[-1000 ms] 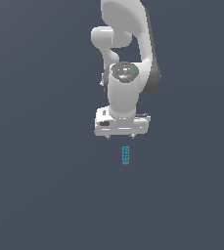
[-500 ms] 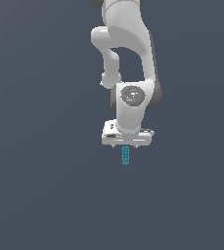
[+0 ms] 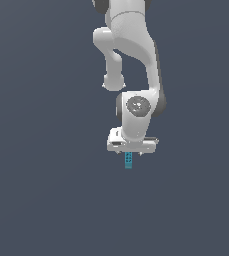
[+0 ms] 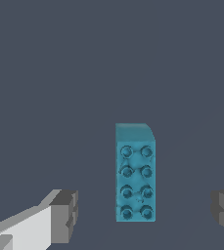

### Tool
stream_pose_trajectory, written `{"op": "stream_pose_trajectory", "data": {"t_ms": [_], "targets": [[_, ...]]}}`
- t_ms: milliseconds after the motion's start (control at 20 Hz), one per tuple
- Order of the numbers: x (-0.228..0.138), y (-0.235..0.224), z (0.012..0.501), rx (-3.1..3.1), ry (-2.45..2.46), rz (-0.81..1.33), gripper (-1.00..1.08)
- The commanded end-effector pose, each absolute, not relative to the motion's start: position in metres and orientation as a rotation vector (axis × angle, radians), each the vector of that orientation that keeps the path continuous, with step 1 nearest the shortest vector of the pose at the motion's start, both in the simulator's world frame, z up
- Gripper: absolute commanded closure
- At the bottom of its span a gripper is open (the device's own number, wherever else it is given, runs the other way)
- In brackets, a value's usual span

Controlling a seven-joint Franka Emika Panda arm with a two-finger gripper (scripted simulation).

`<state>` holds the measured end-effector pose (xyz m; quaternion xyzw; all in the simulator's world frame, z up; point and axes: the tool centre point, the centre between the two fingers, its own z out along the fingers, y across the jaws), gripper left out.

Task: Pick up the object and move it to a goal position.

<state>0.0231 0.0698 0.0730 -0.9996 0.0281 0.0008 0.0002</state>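
The object is a small teal-blue studded brick [image 3: 128, 160] lying on the dark grey floor, its far end hidden under the white gripper [image 3: 131, 150] in the exterior view. In the wrist view the brick [image 4: 135, 177] lies flat with two rows of studs up, between the two grey fingertips [image 4: 64, 215]. The gripper [image 4: 145, 212] is open, its jaws wide apart on either side of the brick and not touching it. It holds nothing.
The white arm [image 3: 136, 65] rises above the gripper toward the top of the exterior view. The floor [image 3: 46, 190] is a plain dark grey surface with no other objects in view.
The arm has come down and moved to the exterior view's right and nearer. The gripper now covers the brick's far end. The brick has not moved.
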Motion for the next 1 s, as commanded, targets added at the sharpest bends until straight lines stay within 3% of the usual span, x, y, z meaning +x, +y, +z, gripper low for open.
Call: {"op": "stream_pose_trajectory", "data": {"t_ms": [0, 800, 850, 950], "targets": [[0.023, 0.070, 0.072, -3.140, 0.089, 0.002, -0.92], [0.024, 0.070, 0.022, -3.140, 0.093, 0.000, -0.92], [0.024, 0.070, 0.022, -3.140, 0.093, 0.000, 1.08], [0.024, 0.070, 0.022, -3.140, 0.093, 0.000, 1.08]]}}
